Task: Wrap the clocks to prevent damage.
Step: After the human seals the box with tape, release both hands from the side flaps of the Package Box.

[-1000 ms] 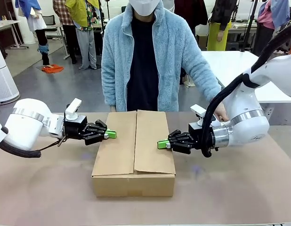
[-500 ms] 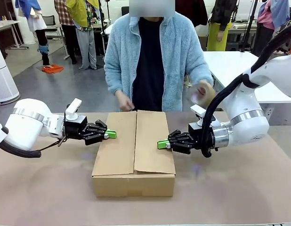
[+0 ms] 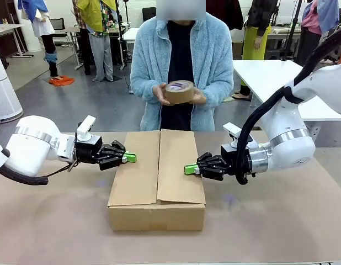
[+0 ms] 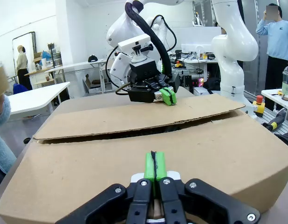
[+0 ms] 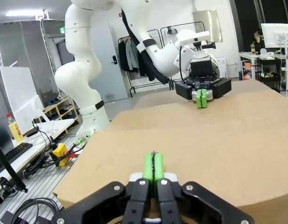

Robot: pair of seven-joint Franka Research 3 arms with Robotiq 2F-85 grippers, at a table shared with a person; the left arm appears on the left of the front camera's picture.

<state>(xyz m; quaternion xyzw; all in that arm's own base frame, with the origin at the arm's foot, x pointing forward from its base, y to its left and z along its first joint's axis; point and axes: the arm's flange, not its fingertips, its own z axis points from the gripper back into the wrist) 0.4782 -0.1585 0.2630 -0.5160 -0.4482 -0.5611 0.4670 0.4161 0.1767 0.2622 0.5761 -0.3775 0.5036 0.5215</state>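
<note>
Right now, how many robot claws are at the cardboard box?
2. The left claw is shut at the outer edge of the left flap. The right claw is shut over the right flap. None seems hidden.

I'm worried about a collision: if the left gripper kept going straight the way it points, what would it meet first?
Probably the box: the shut left gripper seems to rest on its left flap. Sliding on across the lid, it would next face the right gripper; depth is unclear.
</note>
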